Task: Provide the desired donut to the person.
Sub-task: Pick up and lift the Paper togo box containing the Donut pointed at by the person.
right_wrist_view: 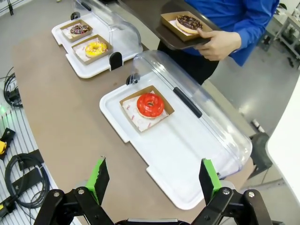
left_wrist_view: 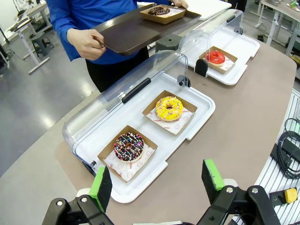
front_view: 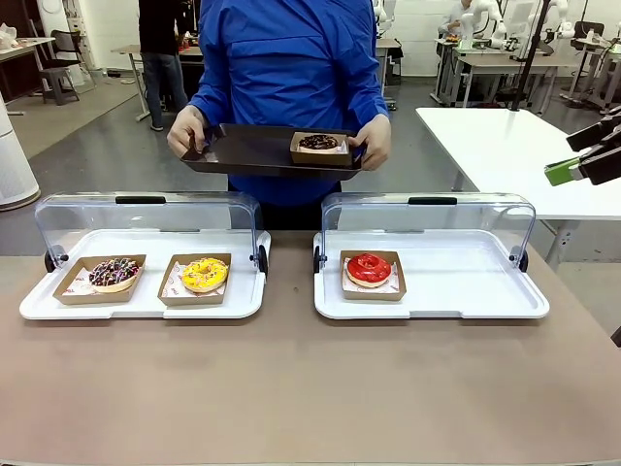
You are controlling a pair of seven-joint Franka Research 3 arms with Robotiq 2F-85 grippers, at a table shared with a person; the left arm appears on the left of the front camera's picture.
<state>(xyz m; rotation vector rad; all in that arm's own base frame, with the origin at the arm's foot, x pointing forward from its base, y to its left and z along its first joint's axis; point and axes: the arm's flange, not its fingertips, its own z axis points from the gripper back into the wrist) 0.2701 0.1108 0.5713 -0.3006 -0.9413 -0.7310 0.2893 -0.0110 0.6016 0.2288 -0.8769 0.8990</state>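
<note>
The person in a bright blue jacket stands at the far side, both hands holding a dark tray that carries a chocolate donut in a cardboard boat. The left white display tray holds a sprinkled chocolate donut and a yellow donut. A red donut lies in the right display tray. My left gripper hovers open above the table's near edge, short of the sprinkled donut. My right gripper is open, high up, short of the red donut's tray.
Both clear lids are swung back open behind the trays. A white table stands at the back right. Cables lie off the table's side. Bare brown tabletop stretches in front of the trays.
</note>
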